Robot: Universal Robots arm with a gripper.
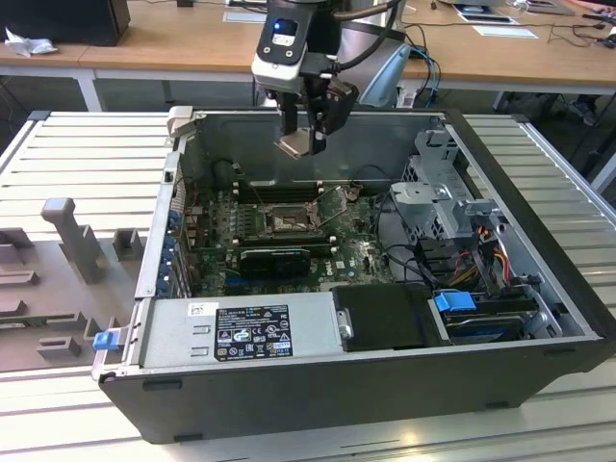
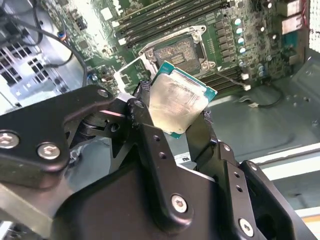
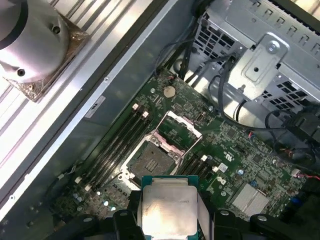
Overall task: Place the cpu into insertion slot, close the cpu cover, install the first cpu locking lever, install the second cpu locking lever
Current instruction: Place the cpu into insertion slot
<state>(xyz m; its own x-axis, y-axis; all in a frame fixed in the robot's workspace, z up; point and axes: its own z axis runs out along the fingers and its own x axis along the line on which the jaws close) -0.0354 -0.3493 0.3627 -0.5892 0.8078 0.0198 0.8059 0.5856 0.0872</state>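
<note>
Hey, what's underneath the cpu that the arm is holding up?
The cpu, clamped in the hand, hangs above the motherboard. Below lies the empty socket, its cpu cover swung open. The board patch directly behind chip and hand is covered.

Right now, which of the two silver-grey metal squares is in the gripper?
The cpu, the solid chip with a green edge, clamped in the gripper. The cpu cover, a windowed frame, stands open at the empty socket.
</note>
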